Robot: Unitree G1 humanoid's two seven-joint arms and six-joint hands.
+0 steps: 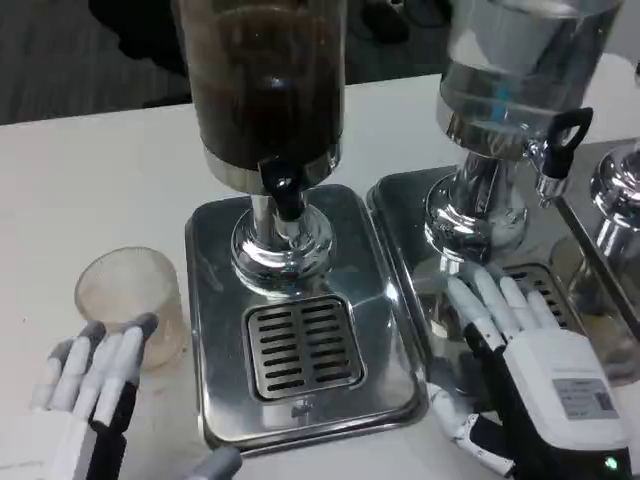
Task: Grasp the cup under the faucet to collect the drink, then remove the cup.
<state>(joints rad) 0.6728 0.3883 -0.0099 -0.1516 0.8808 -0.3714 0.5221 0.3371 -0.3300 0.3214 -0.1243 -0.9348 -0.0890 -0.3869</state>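
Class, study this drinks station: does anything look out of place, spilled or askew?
Only the cup looks out of place: it stands upright on the white table, left of the drip tray, not on the grille below the dark dispenser's faucet. No spill shows.

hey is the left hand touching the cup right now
Cannot tell. In the head view the left hand's fingertips overlap the lower side of the cup, but no plain contact or gap shows between them.
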